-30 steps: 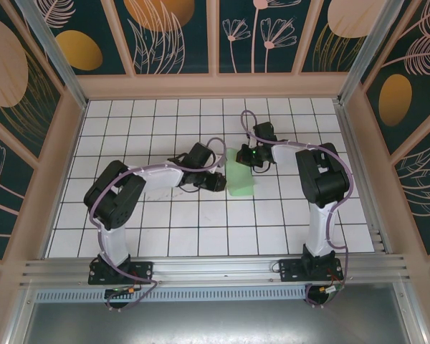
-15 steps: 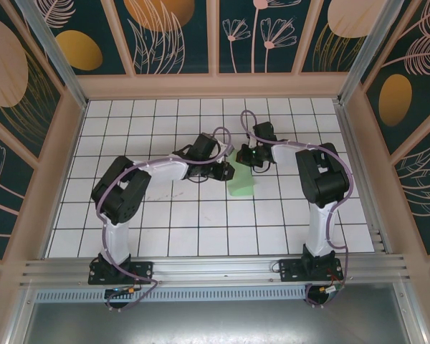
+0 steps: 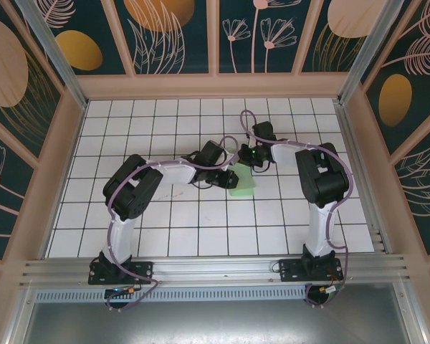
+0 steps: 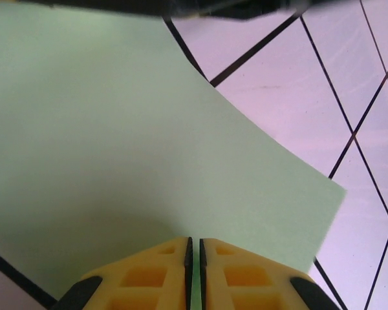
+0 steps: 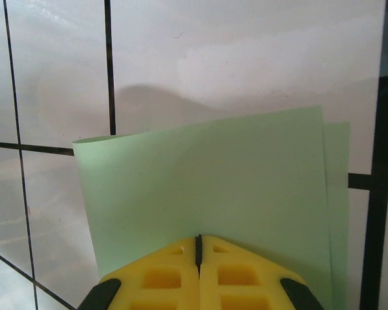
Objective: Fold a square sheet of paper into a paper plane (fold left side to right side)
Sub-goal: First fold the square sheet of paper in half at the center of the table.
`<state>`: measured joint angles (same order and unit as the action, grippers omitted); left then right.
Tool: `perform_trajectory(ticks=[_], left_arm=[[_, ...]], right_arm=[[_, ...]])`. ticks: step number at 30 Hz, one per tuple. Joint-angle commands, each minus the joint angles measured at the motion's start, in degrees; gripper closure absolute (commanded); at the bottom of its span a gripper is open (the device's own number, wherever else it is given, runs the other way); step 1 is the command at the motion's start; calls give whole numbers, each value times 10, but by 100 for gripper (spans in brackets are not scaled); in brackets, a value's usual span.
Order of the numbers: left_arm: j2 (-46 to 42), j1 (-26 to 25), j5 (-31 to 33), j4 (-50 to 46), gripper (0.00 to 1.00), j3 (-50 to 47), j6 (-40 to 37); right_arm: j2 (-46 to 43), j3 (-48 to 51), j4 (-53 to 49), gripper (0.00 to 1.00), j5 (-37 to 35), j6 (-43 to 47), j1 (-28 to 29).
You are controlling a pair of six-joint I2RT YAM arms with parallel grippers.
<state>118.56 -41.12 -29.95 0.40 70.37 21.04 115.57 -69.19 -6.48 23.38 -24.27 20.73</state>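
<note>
White grid-tiled table (image 3: 165,229); pale-green sheet of paper (image 3: 245,185) near middle.

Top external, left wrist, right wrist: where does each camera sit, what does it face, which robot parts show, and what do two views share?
Top external: above, behind the bases, facing down at the tiled table; both arms, left gripper and right gripper at the square sheet of paper.
Left wrist: on that wrist, facing the sheet; yellow fingers slightly open over it.
Right wrist: likewise, facing the doubled-over sheet; yellow fingers shut on it.
Shared: both wrist views show paper over grid tiles.
</note>
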Motion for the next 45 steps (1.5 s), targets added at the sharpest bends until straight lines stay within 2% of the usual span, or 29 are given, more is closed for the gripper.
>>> perform_trajectory(ticks=[1,18,26,32,36,45], left_arm=[[-1,-5,-13,7,84,-23,-13],[-70,-17,-36,5,85,-129,-14],[-115,-17,-44,1,84,-143,-14],[-161,19,-78,54,84,-125,31],[-121,41,-66,60,85,-82,46],[-17,41,-19,44,85,5,47]], right_arm=[[27,-2,-51,98,-38,13,2],[31,-8,-56,98,-39,14,1],[32,-9,-57,98,-38,15,1],[29,-8,-56,98,-37,14,2],[27,-9,-53,98,-36,13,4],[19,-7,-41,97,-25,9,5]])
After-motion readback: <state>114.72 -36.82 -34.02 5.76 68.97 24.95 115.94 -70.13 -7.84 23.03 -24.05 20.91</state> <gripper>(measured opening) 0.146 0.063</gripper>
